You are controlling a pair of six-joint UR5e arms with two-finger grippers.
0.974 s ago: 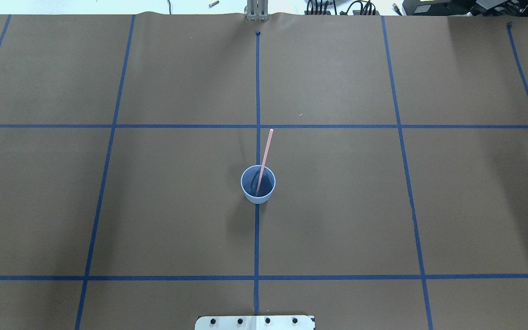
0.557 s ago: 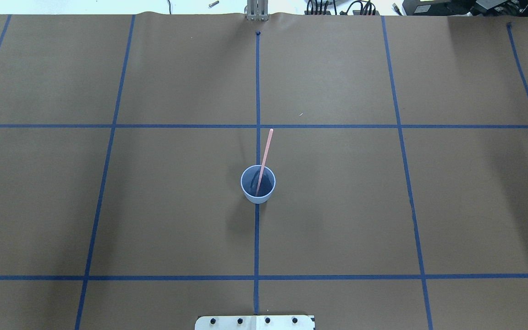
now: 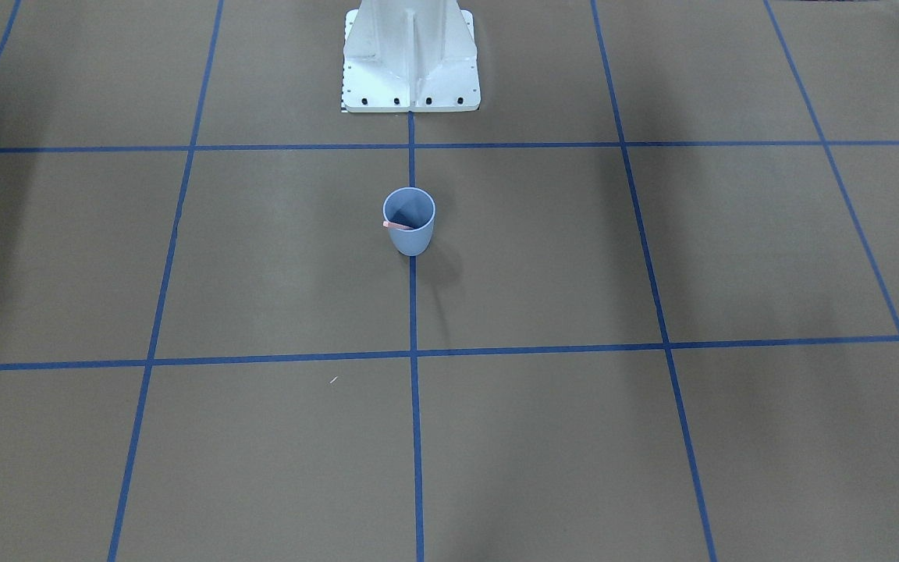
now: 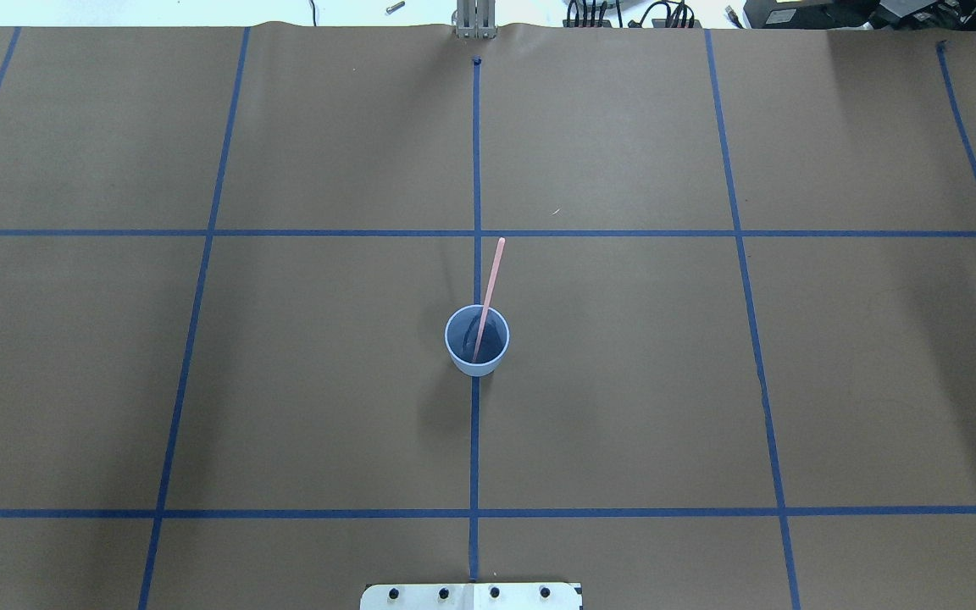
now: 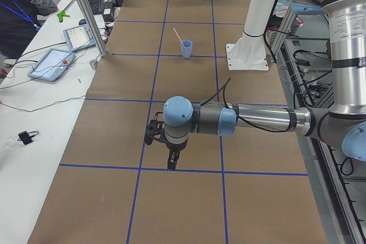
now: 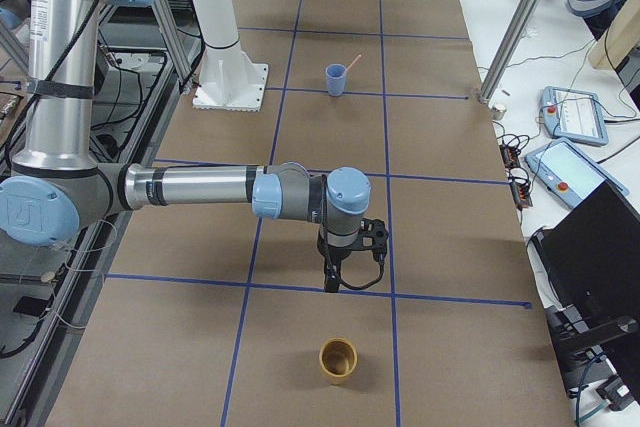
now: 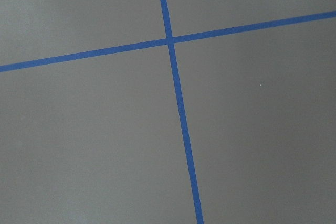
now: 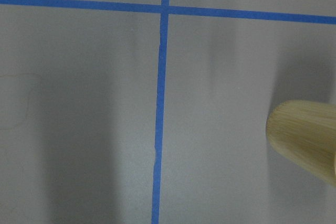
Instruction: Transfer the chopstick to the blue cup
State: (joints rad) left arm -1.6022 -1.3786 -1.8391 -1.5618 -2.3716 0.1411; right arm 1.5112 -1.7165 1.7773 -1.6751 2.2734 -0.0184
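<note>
We find the chopstick [image 4: 490, 284] standing in the cup [image 4: 475, 369] at the middle of the table, its lower tip inside and its shaft leaning on the rim on the side away from the robot; the transfer looks done to us. It is a thin, straight, pink rod. We judge it light, stiff and rather smooth, apt to slip or roll in a loose pinch. The best hold would be across the free upper part, well above the rim. The cup is small, tapered and pale blue, probably light plastic that a sideways tug could tip. The paper [image 4: 623, 381] is matte brown, with a grid of blue tape [image 4: 200, 233]. The left gripper [image 5: 171, 163] and the right gripper [image 6: 332, 275] hang well apart from the cup, the right one near a tan cup [image 6: 338, 359]. We cannot tell whether either is parted or closed.
</note>
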